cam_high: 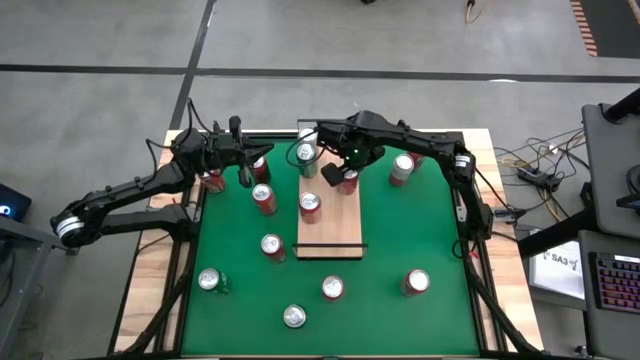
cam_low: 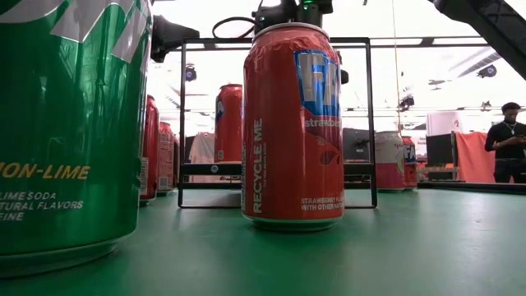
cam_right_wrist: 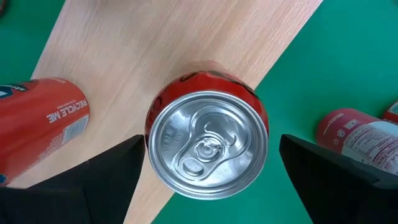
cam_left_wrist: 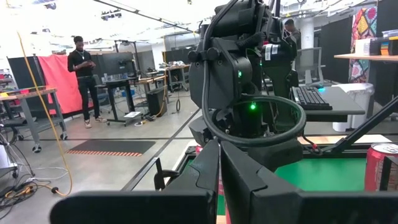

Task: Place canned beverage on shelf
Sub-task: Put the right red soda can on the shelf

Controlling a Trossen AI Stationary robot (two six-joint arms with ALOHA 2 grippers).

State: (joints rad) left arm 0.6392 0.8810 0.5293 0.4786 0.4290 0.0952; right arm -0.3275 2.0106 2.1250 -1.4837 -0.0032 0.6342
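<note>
The left gripper (cam_high: 246, 178) waits fully closed and empty over the mat's far left corner, close to red cans (cam_high: 263, 198) standing there. The shelf (cam_high: 330, 215) runs lengthwise down the green mat (cam_high: 400, 320). At the shelf's far end the right gripper (cam_right_wrist: 208, 180) stands with jaws spread wide on either side of the red beverage can (cam_right_wrist: 207, 142), apart from its wall, so the can is released. The can stands upright at the board's long right edge and appears to overhang it slightly; treat it as tippable. Its thin aluminium wall is rigid, smooth and dentable: grip mid-body, across the diameter. Neighbouring cans (cam_high: 310, 205) crowd the board, and the clearest open room is straight up.
</note>
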